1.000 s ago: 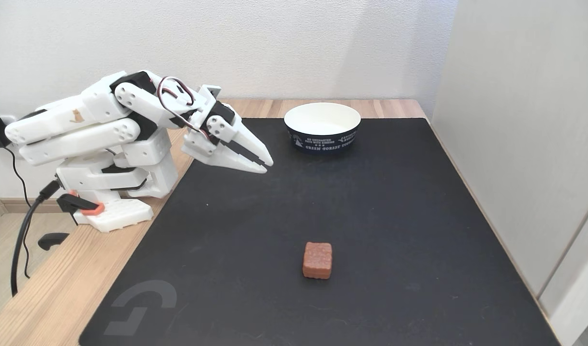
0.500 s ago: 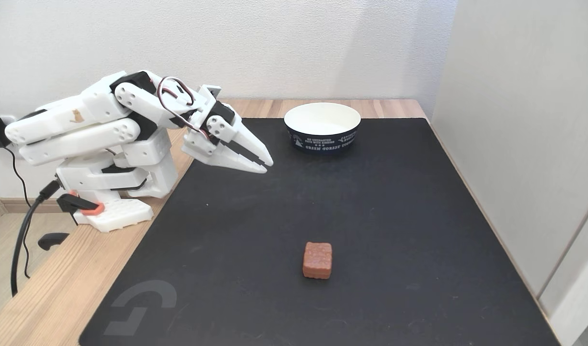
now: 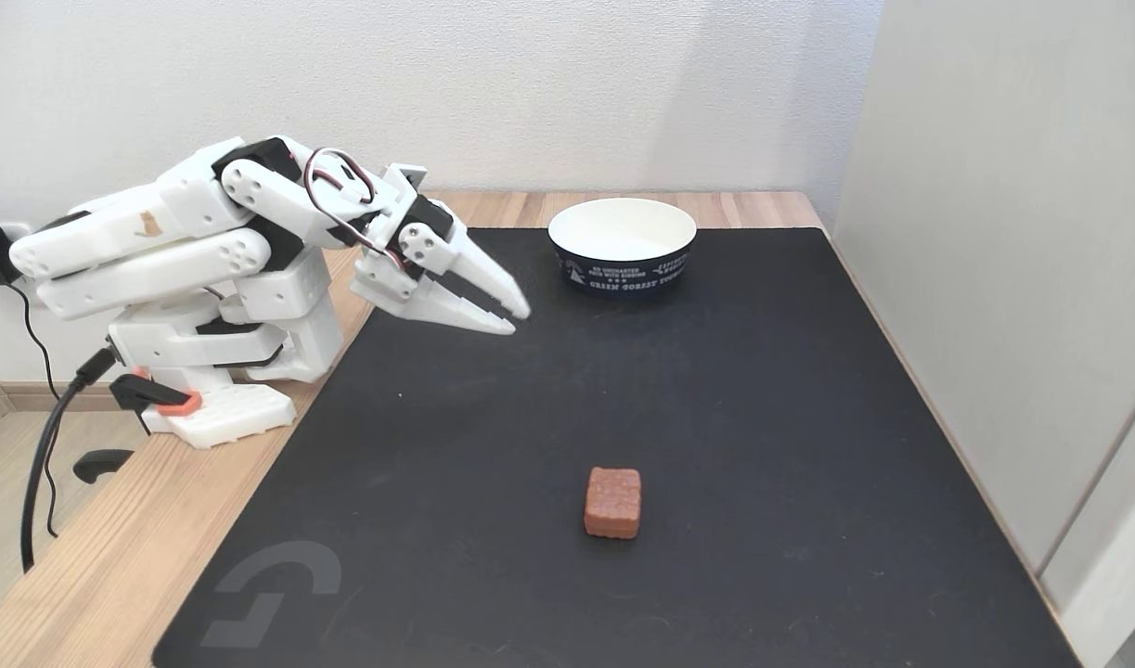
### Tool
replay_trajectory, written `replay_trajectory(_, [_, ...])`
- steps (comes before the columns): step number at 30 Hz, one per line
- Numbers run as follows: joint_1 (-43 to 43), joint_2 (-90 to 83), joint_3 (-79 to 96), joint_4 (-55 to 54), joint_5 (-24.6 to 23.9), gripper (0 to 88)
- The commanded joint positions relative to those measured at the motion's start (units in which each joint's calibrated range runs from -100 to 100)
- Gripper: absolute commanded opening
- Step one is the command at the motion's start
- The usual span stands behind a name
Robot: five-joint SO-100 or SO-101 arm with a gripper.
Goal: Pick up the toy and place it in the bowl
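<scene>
Arm folded low over its base at the left edge of the tabletop (image 3: 112, 566), upper links stacked nearly flat. Reads as a rest pose, the fingers just starting to open.

Hand (image 3: 516, 320) points out and slightly down over the far-left part of the black mat (image 3: 762, 390), hanging just above it and touching nothing. Fingers lie close together with a thin dark slit between them, tips barely parted; it carries nothing.

Toy (image 3: 612, 502), a reddish-brown biscuit-like block, lies flat on the mat, bumpy face up, at about 5 o'clock from the hand and well apart from it. Open mat on every side, so access looks free from any direction.

Bowl (image 3: 622, 244) stands upright at the far edge of the mat, roughly 2 o'clock from the hand, straight off at 12 o'clock from the toy. Mouth up, white inside bare.

Judgement: pick not yet begun. The hand would need to spread wider before dropping over the block.
</scene>
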Motion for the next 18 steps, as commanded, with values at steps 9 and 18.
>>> replay_trajectory(9, [-0.3, -0.7, 0.3, 0.4, 0.3, 53.7])
replay_trajectory(18, [4.9, 10.3, -14.0, 8.4, -0.1, 51.6])
